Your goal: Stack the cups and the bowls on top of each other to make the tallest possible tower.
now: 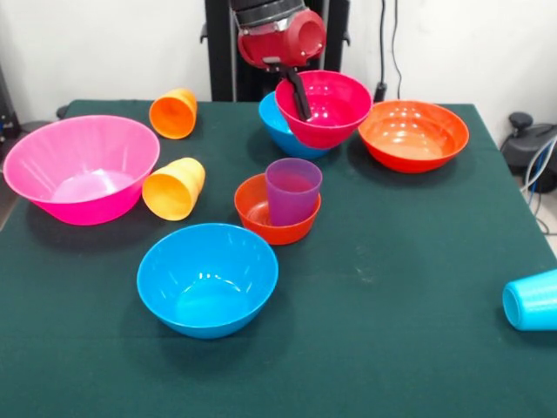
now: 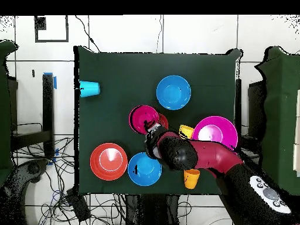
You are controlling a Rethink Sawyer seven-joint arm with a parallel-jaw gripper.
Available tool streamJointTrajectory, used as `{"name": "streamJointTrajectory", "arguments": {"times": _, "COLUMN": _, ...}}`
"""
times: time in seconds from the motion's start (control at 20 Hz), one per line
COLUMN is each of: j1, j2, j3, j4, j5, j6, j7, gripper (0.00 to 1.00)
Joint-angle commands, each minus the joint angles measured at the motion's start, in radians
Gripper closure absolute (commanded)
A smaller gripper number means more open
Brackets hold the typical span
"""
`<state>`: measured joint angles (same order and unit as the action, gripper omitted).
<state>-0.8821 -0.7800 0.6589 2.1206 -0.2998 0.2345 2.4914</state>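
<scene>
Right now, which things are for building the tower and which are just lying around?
For the tower: pink bowl, near blue bowl, far blue bowl, orange-red bowl, small orange bowl, magenta bowl, orange cup, yellow-orange cup, purple cup, light blue cup.
Just lying about: cables.

A dark green table cloth (image 1: 409, 261) covers the table from edge to edge. Beyond its far edge stands a white wall (image 1: 104, 43), with black cables (image 1: 383, 43) hanging down it near the far right corner. From overhead, a tangle of black cables (image 2: 99, 205) lies on the pale tiled floor (image 2: 117, 35) off one corner of the table.
</scene>
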Motion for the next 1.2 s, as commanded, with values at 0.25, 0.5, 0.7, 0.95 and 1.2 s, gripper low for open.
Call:
{"name": "streamJointTrajectory", "arguments": {"times": 0.25, "j1": 0.086, "j2": 0.193, "j3": -0.173, "j4": -0.035, "j5": -0.201, "j6": -0.115, "j7": -0.024, "gripper": 1.00}}
{"name": "streamJointTrajectory", "arguments": {"times": 0.5, "j1": 0.077, "j2": 0.225, "j3": -0.210, "j4": -0.081, "j5": -0.250, "j6": -0.102, "j7": -0.041, "gripper": 1.00}}
{"name": "streamJointTrajectory", "arguments": {"times": 0.7, "j1": 0.049, "j2": 0.224, "j3": -0.229, "j4": -0.107, "j5": -0.293, "j6": -0.097, "j7": -0.059, "gripper": 1.00}}
{"name": "streamJointTrajectory", "arguments": {"times": 0.95, "j1": 0.017, "j2": 0.233, "j3": -0.218, "j4": -0.148, "j5": -0.335, "j6": -0.078, "j7": -0.085, "gripper": 1.00}}
{"name": "streamJointTrajectory", "arguments": {"times": 1.2, "j1": -0.013, "j2": 0.186, "j3": -0.182, "j4": -0.136, "j5": -0.335, "j6": -0.038, "j7": -0.089, "gripper": 1.00}}
